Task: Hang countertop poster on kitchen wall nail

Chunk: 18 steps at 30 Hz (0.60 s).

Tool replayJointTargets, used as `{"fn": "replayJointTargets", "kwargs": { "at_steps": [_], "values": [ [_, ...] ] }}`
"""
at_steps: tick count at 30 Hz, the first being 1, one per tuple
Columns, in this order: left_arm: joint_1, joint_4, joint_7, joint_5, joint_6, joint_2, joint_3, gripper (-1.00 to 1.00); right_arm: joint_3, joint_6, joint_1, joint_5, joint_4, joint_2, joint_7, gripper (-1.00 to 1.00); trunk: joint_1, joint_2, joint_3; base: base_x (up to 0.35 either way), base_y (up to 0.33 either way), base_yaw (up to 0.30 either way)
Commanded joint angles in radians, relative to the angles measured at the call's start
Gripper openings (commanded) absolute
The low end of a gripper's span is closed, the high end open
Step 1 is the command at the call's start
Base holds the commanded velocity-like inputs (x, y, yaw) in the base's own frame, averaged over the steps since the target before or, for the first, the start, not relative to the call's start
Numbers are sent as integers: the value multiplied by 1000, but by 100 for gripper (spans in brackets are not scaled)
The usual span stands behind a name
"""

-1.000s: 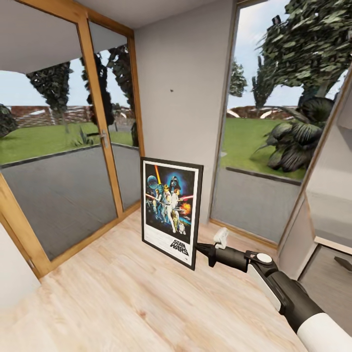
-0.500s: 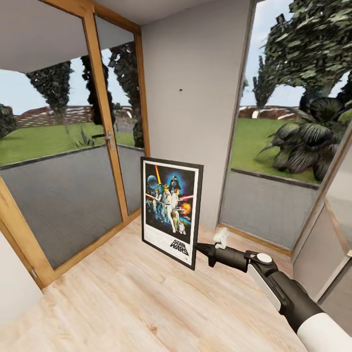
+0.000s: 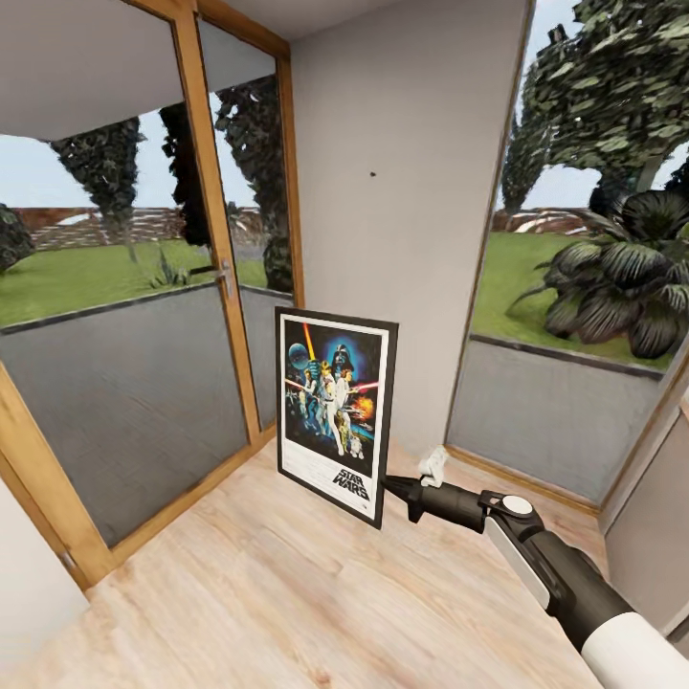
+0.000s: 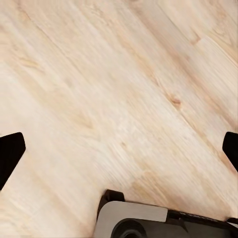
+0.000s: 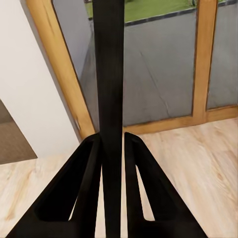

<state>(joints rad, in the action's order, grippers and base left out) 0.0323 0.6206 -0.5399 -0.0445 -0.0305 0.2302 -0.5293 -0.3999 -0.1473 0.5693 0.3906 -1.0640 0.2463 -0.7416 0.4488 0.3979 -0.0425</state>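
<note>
Head view: right hand (image 3: 390, 485) holds poster (image 3: 335, 412) above wooden floor (image 3: 239, 593).

The plain light grey wall panel (image 3: 407, 239) stands bare around its tiny dark nail (image 3: 372, 175), flanked by a wooden-framed glass door (image 3: 225, 277).

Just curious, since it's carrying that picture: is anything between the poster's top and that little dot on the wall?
Nothing: in the head view, only bare grey wall separates the poster from the nail.
</note>
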Motion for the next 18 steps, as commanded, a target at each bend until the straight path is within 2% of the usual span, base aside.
{"fn": "replayJointTargets", "kwargs": {
  "at_steps": [1,11,18],
  "values": [
    [0,1,-5,-5,-3,0,-1,100,-2,-11,1,13,-1,1,-2,-100,1,2,-2,268,255,0],
    [0,1,-5,-5,-3,0,-1,100,-2,-11,1,12,-1,1,-2,-100,1,2,-2,268,255,-21],
    [0,1,-5,-5,-3,0,-1,100,-2,-12,1,12,0,1,-2,-100,1,2,-2,268,254,-238]
  ]
}}
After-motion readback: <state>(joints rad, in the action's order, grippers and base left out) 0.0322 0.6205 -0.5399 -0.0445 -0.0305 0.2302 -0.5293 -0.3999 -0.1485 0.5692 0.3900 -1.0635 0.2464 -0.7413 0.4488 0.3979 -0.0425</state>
